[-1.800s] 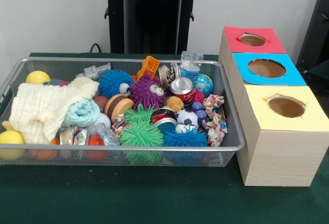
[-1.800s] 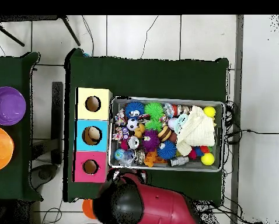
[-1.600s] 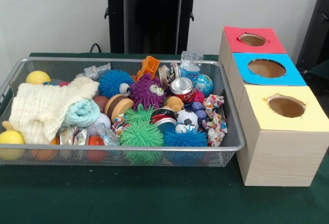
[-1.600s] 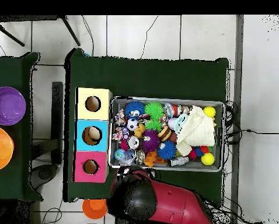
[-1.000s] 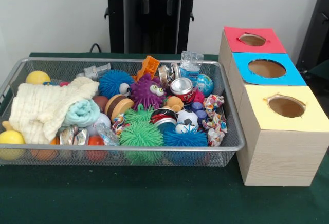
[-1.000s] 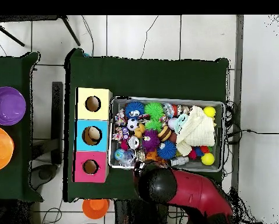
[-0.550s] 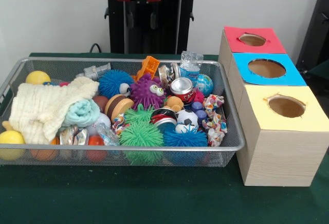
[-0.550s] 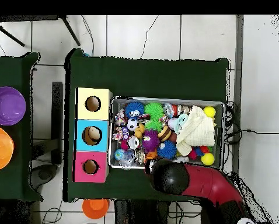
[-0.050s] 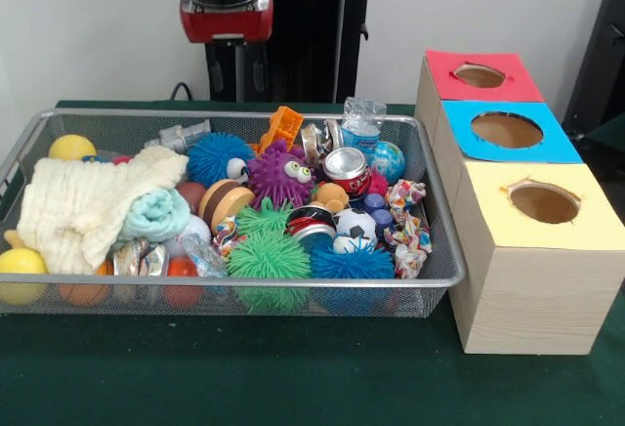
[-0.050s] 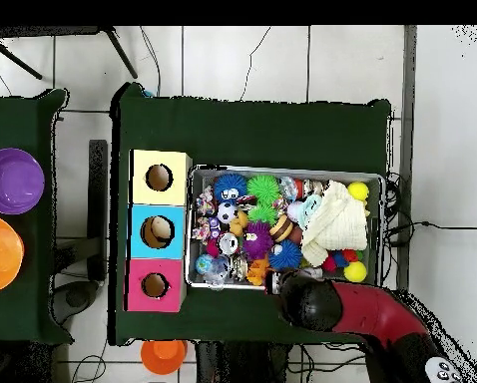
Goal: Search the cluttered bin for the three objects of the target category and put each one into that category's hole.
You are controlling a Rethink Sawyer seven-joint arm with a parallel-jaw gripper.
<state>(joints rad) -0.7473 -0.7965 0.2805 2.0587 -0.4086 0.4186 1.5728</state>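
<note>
The arm (image 10: pixel 352 307) is being swung along the far side of the bin (image 9: pixel 244 113). A moment ago it was by the end next to the red box (image 9: pixel 522 82); now the tool (image 9: pixel 237 69) is being held up high behind the middle of the bin. Nothing in the bin is being touched yet, and nothing has been moved. So the search is only being started, and no thing is being carried to a hole. The tool is spread wide.

The bin is sitting on the green bench (image 9: pixel 293 377), just beside a row of three boxes: red, blue (image 9: pixel 557 148) and yellow (image 9: pixel 586 226). Each box has one round hole on top.

The bin is packed full. A purple spiky ball (image 9: pixel 278 174) with eyes is lying near the middle. A green spiky ball (image 9: pixel 269 255) is at the front, and a blue one (image 9: pixel 217 155) is further back. A small can (image 9: pixel 345 167) is lying next to the purple ball. A big cream cloth (image 9: pixel 83 201) is covering one end. Which kind is wanted cannot be told.
</note>
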